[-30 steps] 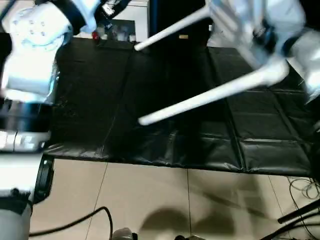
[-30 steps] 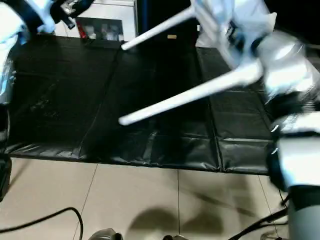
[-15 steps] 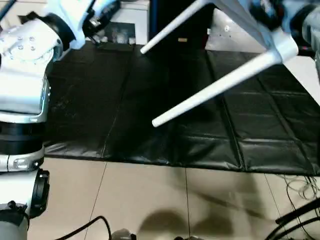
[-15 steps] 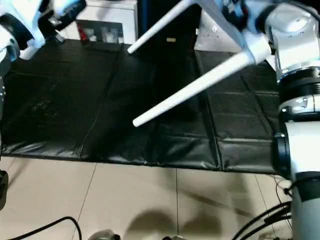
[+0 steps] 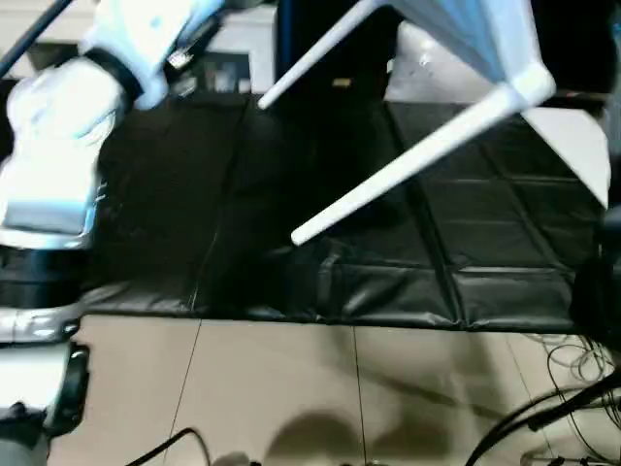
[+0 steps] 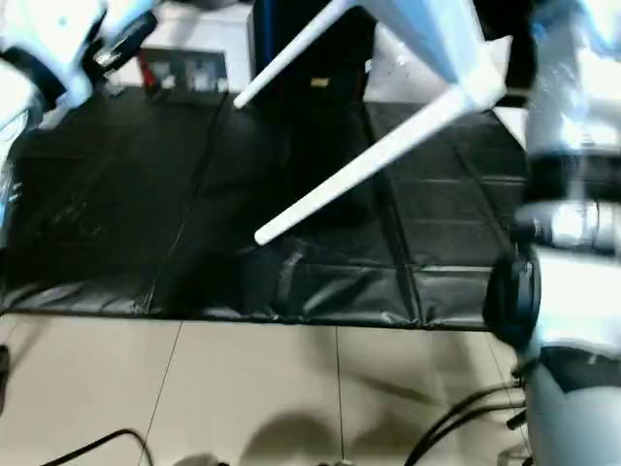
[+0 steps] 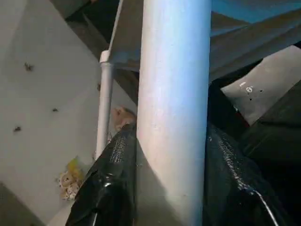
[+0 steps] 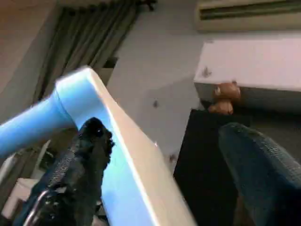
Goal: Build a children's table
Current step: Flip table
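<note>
A black mat (image 5: 291,243) is spread over a work table above pale floor tiles (image 5: 272,388) and serves as the reference. Above the mat, the children's table (image 5: 485,39) is held in the air, tilted, its top toward the far right of the mat; two legs are seen pointing down and leftward, the nearer leg (image 5: 408,160) ending clear above the mat's front half, the farther leg (image 5: 315,49) above its back edge. In the left wrist view the left claw (image 7: 173,188) is clamped on a table leg (image 7: 174,117), a black finger (image 7: 110,183) on each side. In the right wrist view the right claw (image 8: 160,188) is spread wide astride the tabletop's edge (image 8: 127,155) by a corner socket, one finger (image 8: 77,169) close beside it, the other well apart. Risk judged: with the right claw loose, the weight hangs on one leg grip; the table may swing or twist, a leg may pull from its socket, or the free leg tips may strike the mat.
</note>
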Robot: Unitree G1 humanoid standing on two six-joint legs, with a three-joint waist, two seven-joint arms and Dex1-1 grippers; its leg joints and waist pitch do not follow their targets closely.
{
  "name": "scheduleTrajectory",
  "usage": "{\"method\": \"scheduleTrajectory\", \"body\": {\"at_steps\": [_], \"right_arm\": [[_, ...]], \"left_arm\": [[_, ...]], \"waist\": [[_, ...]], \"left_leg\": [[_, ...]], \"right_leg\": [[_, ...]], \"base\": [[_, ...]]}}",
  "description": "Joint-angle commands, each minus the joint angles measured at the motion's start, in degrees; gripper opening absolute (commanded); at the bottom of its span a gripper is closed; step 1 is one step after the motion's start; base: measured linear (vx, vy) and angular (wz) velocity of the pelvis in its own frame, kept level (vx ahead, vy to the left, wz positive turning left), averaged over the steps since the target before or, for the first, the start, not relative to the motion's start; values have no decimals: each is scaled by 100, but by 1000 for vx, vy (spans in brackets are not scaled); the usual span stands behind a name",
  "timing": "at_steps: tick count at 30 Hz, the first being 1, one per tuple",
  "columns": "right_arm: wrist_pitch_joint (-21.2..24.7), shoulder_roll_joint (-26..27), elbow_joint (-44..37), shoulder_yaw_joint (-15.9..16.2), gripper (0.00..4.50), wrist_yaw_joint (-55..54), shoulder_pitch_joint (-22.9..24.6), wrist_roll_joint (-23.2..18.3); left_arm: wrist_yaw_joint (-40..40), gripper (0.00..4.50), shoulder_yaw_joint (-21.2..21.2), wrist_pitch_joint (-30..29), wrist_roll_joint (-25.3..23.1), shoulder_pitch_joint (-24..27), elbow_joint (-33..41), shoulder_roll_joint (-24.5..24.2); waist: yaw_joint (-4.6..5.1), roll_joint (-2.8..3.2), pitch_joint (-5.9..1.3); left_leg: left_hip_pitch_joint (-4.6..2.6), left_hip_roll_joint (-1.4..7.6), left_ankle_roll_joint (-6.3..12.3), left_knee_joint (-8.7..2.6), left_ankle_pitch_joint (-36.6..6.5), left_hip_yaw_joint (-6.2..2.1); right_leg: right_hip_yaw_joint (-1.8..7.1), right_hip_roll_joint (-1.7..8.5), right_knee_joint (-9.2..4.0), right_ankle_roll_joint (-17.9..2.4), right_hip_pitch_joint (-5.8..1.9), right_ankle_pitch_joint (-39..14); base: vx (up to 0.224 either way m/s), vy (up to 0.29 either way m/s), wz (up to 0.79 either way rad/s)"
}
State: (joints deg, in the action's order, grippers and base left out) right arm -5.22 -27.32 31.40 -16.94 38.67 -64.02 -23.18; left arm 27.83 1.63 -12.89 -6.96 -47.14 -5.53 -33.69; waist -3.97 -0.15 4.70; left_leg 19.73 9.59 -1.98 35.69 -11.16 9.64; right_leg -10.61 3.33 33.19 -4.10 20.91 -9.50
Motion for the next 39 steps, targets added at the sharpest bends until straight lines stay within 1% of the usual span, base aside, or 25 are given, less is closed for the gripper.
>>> {"method": "scheduleTrajectory", "body": {"at_steps": [1, 4, 5, 6, 7, 8, 9, 10, 11, 12, 13, 14, 15, 18, 20, 22, 24, 26, 30, 31, 32, 33, 36, 38, 39], "right_arm": [[563, 198, -602, -66, 441, -113, 534, -377], [817, 405, -1079, -36, 447, -143, 1235, -561], [904, 480, -1234, 56, 450, -100, 1653, -554], [976, 564, -1318, 101, 450, -113, 1977, -550], [978, 567, -1321, 102, 450, -114, 1986, -550], [1020, 612, -1359, 115, 450, -132, 2134, -555], [1134, 665, -1357, 171, 450, -143, 2344, -535], [1214, 709, -1329, 234, 450, -229, 2521, -449], [1432, 832, -1261, 315, 450, -479, 2837, -317], [1455, 844, -1261, 316, 450, -506, 2858, -311], [1634, 915, -1155, 318, 450, -677, 2941, -268], [1680, 936, -1111, 321, 450, -731, 2961, -252], [1976, 1037, -887, 288, 450, -1072, 2980, -227], [2059, 1099, -753, 242, 450, -1248, 2937, -235], [2101, 1184, -586, 177, 450, -1379, 2850, -295], [1908, 1404, -103, 41, 450, -1431, 2583, -404], [1717, 1556, 424, -31, 450, -1341, 2300, -475], [1543, 1633, 906, -68, 450, -1172, 2027, -509], [1451, 1698, 1517, -63, 450, -794, 1647, -553], [1382, 1703, 1826, -36, 450, -855, 1480, -440], [1191, 1701, 2298, 14, 450, -1153, 1235, -193], [1096, 1712, 2566, -33, 450, -1385, 1086, -127], [919, 1750, 3029, -213, 450, -1603, 812, -167], [872, 1771, 3181, -255, 450, -1588, 714, -207], [819, 1783, 3303, -292, 450, -1548, 641, -236]], "left_arm": [[117, 163, -231, -248, -91, 434, -544, -16], [211, 163, -282, -154, -107, 537, -569, -102], [210, 162, -278, -127, -109, 602, -555, -107], [210, 162, -268, -104, -89, 643, -542, -100], [210, 162, -267, -103, -88, 644, -542, -100], [211, 161, -264, -85, -73, 659, -539, -97], [216, 161, -264, -41, -66, 681, -534, -97], [222, 161, -258, -8, -69, 704, -531, -96], [229, 161, -248, 33, -78, 757, -511, -98], [228, 161, -247, 35, -79, 761, -511, -98], [220, 161, -250, 45, -85, 774, -513, -94], [219, 161, -254, 48, -82, 777, -512, -94], [212, 161, -260, 69, -52, 792, -517, -84], [210, 161, -258, 86, -34, 804, -523, -70], [238, 161, -240, 107, -8, 835, -514, -55], [340, 161, -259, 145, 27, 905, -509, -71], [379, 161, -260, 138, 47, 948, -512, -64], [389, 161, -261, 143, 52, 973, -514, -62], [407, 161, -268, 162, 60, 988, -531, -64], [423, 161, -270, 165, 77, 997, -531, -64], [432, 161, -274, 171, 90, 1011, -527, -67], [431, 161, -278, 169, 92, 1020, -518, -63], [426, 161, -269, 171, 86, 1049, -491, -52], [432, 161, -263, 163, 94, 1072, -473, -51], [434, 161, -258, 157, 99, 1085, -462, -48]], "waist": [[26, 80, -247], [189, 155, -242], [36, 287, -215], [-25, 263, -270], [60, -73, -310], [-46, -219, -287], [-144, -332, -297], [-311, -231, -282], [-365, -167, -347], [-323, -160, -336], [-267, -98, -379], [-245, -81, -394], [-211, -103, -387], [-204, -56, -374], [-197, -52, -437], [-164, -37, -458], [-151, -36, -434], [-153, -50, -437], [-178, -56, -431], [-176, -89, -436], [-171, -66, -442], [-155, -129, -440], [-163, -87, -421], [-161, -106, -425], [-171, -77, -428]], "left_leg": [[-202, 322, 77, -352, -2360, -255], [-276, 561, -66, -468, -3356, -391], [186, 1045, -260, -1122, -4466, -551], [183, 995, -357, -1173, -4568, -443], [-192, 569, -353, -882, -4210, -282], [-226, 284, -422, -540, -3369, -339], [-135, -42, -77, 209, -1182, -148], [137, -4, 114, 70, -355, -236], [111, 25, 96, -193, -165, -208], [136, 67, 112, -314, -241, -223], [86, 180, 104, -420, -610, -279], [52, 207, 89, -423, -809, -281], [-2, 170, 76, -394, -1209, -259], [-25, 189, 56, -419, -1305, -264], [-24, 272, 63, -489, -1306, -295], [2, 311, 85, -514, -1297, -310], [-45, 289, 52, -495, -1504, -281], [-34, 284, 85, -485, -1458, -270], [-12, 292, 144, -488, -1272, -252], [-8, 303, 157, -496, -1236, -251], [-9, 302, 133, -490, -1244, -259], [-10, 304, 95, -486, -1257, -245], [-31, 286, 70, -472, -1373, -245], [-21, 307, 72, -486, -1415, -250], [-38, 317, 81, -489, -1449, -251]], "right_leg": [[229, 675, -850, 499, -108, -3899], [-33, 599, -828, 481, -197, -3677], [386, 461, 509, 92, -556, -2025], [508, 423, 660, -12, -480, -1360], [826, 486, 391, -50, -163, -1858], [929, 758, -149, 86, 0, -3580], [970, 1027, -595, 699, 44, -5553], [1072, 1073, -537, 745, -163, -5195], [900, 795, -469, 668, -158, -4499], [825, 669, -408, 556, -154, -4005], [752, 571, -321, 271, -156, -3267], [747, 545, -304, 147, -132, -3110], [739, 582, -343, 6, -127, -3324], [717, 616, -416, 20, -141, -3539], [729, 627, -365, -48, -199, -3029], [750, 658, -300, -286, -200, -2620], [755, 673, -349, -341, -158, -2841], [767, 692, -341, -416, -170, -2826], [780, 676, -337, -388, -186, -2750], [783, 667, -323, -408, -189, -2667], [773, 676, -296, -501, -182, -2645], [771, 680, -305, -499, -172, -2742], [772, 700, -331, -456, -151, -3020], [777, 693, -322, -424, -153, -2972], [785, 684, -313, -452, -137, -2877]], "base": [[0, 0, 0], [0, 0, 0], [-76, -3, -2], [-76, -3, -2], [-5, -52, 4], [35, -84, -11], [35, -84, -11], [26, -83, -23], [44, -60, -14], [44, -60, -14], [0, 0, 0], [0, 0, 0], [0, 0, 0], [0, 0, 0], [0, 0, 0], [0, 0, 0], [0, 0, 0], [0, 0, 0], [0, 0, 0], [0, 0, 0], [0, 0, 0], [0, 0, 0], [0, 0, 0], [0, 0, 0], [0, 0, 0]]}}
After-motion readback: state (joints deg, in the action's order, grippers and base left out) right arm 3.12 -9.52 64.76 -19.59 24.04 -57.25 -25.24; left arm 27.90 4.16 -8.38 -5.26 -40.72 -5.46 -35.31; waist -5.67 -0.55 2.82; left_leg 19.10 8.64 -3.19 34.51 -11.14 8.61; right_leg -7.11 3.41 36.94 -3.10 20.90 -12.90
